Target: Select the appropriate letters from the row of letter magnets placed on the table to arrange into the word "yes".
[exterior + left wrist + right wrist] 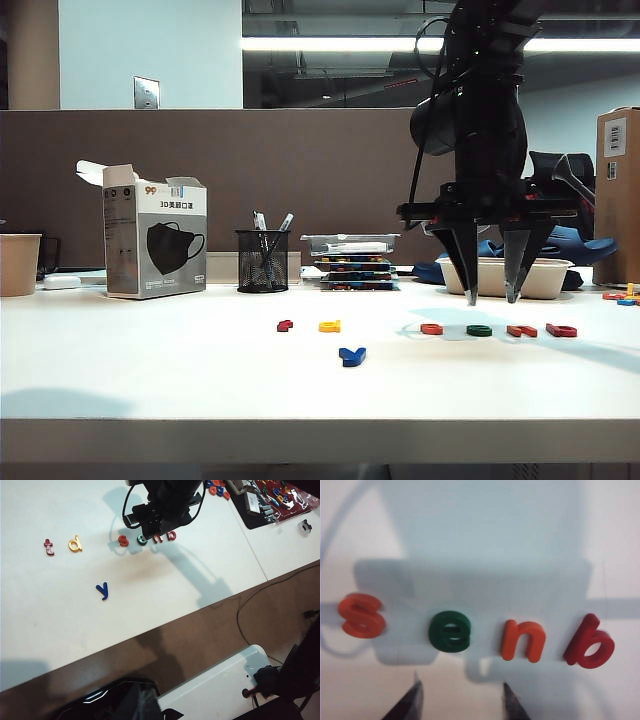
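Blue y (352, 355) sits alone on the tabletop (180, 370), in front of the row. Right tool (491, 297) hovers above green e (450, 631), jaws apart, empty. Next: descend, straddle e, pinch. Left tool unseen from the exterior view.

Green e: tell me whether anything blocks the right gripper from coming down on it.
Nothing visible does. The right gripper hangs open above the green e, apart from it, with bare table around. The orange-red s and orange n flank it.
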Available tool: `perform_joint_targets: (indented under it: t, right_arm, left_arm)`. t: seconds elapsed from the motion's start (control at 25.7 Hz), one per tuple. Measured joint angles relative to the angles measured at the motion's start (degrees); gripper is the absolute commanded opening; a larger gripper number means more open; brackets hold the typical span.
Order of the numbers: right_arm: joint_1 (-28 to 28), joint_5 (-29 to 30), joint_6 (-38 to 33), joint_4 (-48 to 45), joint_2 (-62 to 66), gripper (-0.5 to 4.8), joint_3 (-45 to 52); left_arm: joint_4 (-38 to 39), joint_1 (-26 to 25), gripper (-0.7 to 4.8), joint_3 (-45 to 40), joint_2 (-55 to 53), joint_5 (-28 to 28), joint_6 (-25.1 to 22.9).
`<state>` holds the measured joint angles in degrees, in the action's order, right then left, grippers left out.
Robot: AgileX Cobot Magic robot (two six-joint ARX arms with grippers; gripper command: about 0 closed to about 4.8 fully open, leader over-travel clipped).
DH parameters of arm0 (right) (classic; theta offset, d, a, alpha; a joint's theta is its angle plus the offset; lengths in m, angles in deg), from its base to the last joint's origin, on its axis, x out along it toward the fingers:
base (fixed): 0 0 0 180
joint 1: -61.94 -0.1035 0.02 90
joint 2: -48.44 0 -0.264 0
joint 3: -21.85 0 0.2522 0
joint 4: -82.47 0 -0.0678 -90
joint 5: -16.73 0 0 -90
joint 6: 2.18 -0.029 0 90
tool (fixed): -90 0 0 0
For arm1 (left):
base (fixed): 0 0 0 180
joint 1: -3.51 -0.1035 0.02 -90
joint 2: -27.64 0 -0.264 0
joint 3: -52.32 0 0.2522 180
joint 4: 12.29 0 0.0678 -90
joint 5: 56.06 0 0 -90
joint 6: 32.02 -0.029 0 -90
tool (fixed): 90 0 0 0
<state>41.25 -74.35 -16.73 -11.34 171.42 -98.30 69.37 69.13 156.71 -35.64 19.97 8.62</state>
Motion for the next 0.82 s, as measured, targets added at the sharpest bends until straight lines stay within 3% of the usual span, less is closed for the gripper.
perform_joint_targets:
  t: [0.82]
  right_arm:
    - [-0.7, 1.2, 0.0, -1.3, -0.5, 1.79, 2.3]
  left_arm:
    - [0.0, 0.0, -0.06, 0.0, 0.0, 0.0, 0.0]
